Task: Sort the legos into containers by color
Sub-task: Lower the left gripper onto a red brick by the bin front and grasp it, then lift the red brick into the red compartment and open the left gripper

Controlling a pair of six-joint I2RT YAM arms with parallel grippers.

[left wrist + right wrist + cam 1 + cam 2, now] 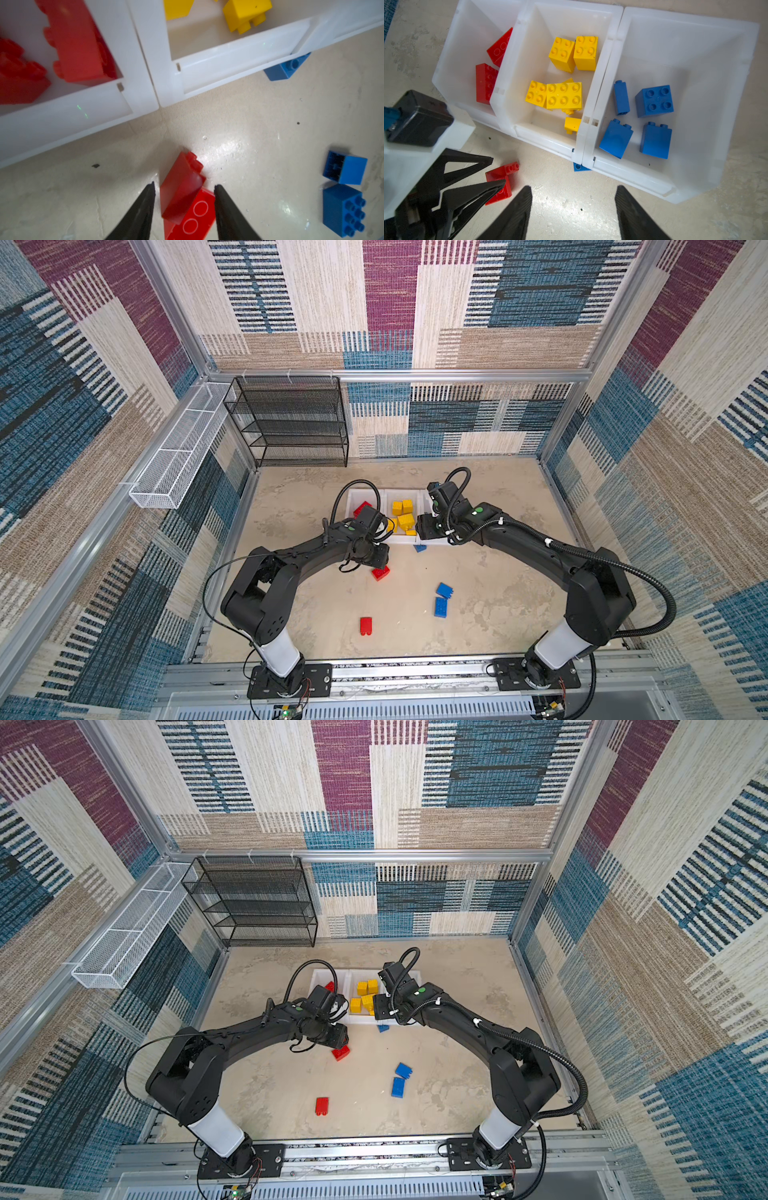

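A mottled beige table point(478, 572) fills the lower centre of both top views, with two black arms bending inward over it. At mid-frame sit the three joined white containers point(695, 41). In the right wrist view they hold red legos point(485, 83) at left, yellow legos point(563, 95) in the middle and blue legos point(654, 101) at right.

The left gripper point(185, 187), at bottom centre of the left wrist view, has its jaws apart. They straddle two stacked red bricks point(197, 212) on the table just in front of the containers, with a sliver of gap showing on one side. The right gripper point(574, 187) is spread wide over bare table, holding nothing.

Loose in a top view are two blue bricks point(441, 608) right of centre and a lone red brick point(365, 625) below centre. A small blue brick point(420, 548) is tucked partly under the containers' front edge.
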